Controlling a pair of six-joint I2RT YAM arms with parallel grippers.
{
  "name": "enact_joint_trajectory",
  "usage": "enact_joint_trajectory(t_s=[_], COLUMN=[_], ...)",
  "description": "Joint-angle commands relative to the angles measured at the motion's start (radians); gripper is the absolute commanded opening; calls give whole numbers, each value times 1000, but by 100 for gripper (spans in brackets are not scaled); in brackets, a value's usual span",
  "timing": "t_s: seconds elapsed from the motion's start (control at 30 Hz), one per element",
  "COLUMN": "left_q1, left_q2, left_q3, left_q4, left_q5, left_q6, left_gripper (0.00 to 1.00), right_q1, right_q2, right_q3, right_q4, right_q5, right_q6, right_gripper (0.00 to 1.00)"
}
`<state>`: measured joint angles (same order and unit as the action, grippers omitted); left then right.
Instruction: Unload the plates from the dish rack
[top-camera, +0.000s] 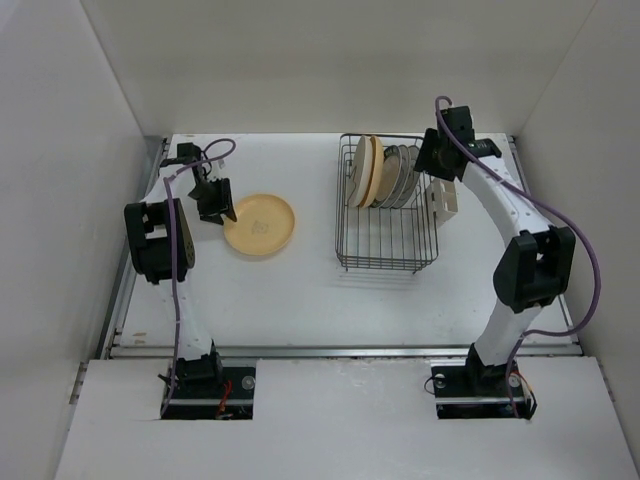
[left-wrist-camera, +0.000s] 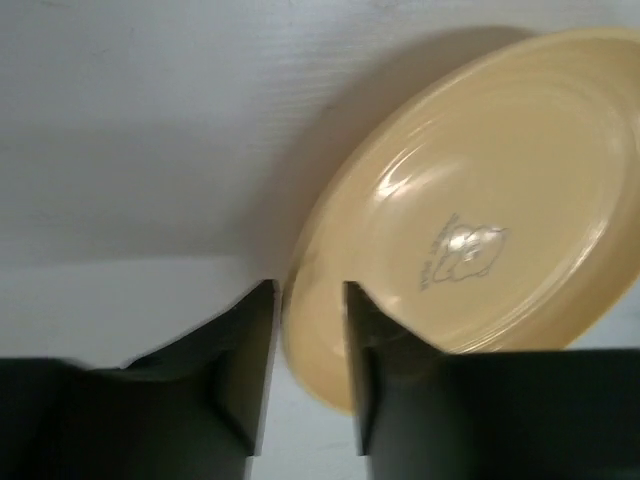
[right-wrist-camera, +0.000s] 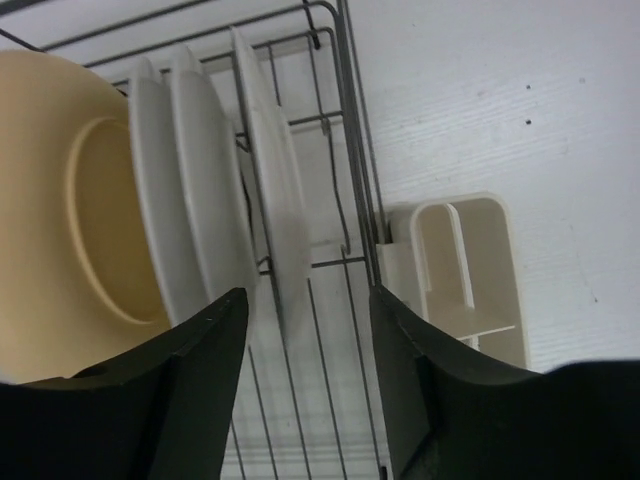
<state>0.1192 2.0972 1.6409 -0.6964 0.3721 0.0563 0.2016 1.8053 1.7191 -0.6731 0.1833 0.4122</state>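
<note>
From above, the round orange-yellow plate lies flat on the white counter, with its edge at the left jaws. The right jaws are at the far corner of the dark rectangular wire dish rack.

Left wrist: the narrow jaws straddle this plate's rim; whether they grip it I cannot tell.

Right wrist: the jaws are wide, with upright white plates just ahead.

A round orange-yellow ceramic plate with a faint grey stamp fills the view from 1 to 4 o'clock on the white desk. At 6 o'clock, the left black pincer straddles its rim with 2 narrowly parted fingers; contact is unclear.
</note>
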Motion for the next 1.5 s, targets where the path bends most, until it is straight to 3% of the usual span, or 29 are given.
enact_joint_trajectory(t_s=[0.0,0.13,0.37,0.47,0.53,0.63,0.77,1.0,1.1,1.2,1.23,1.33,1.37,1.47], left_q1=[5,5,5,5,14,14,14,14,14,28,43,57,69,82], left_q2=[-23,-80,-204,-273,-333,-419,-505,-591,-621,-631,-640,-652,-663,-689], left_q3=[22,-6,2,11,11,-24,-58,-102,-111,-112,-121,-151,-151,-183], left_q4=[-43,-52,-169,-227,-253,-304,-339,-370,-359,-350,-350,-350,-341,-331], left_q5=[-52,-52,-97,-215,-292,-315,-389,-427,-520,-565,-565,-552,-533,-512], left_q6=[2,22,65,65,74,120,129,149,149,140,131,131,131,131], left_gripper=[43,56,60,63,64,66,70,74,77,82,82,83,83,85], right_q1=[-36,-45,-54,-54,-54,-54,-44,-24,19,105,128,214,272,372], right_q2=[2,37,141,193,204,172,111,-20,-150,-288,-309,-334,-321,-215], right_q3=[-30,-49,7,63,102,154,258,295,231,76,38,-110,-180,-220], right_q4=[30,53,110,109,75,52,1,-34,6,124,160,205,242,238], right_q5=[-13,-54,-142,-142,-124,-27,215,379,366,120,-91,-486,-710,-833], right_q6=[7,-6,-16,-16,-26,-50,-93,-131,-167,-231,-231,-277,-289,-303], right_gripper=[56,47,44,26,0,0,0,0,0,0,0,0,0,0])
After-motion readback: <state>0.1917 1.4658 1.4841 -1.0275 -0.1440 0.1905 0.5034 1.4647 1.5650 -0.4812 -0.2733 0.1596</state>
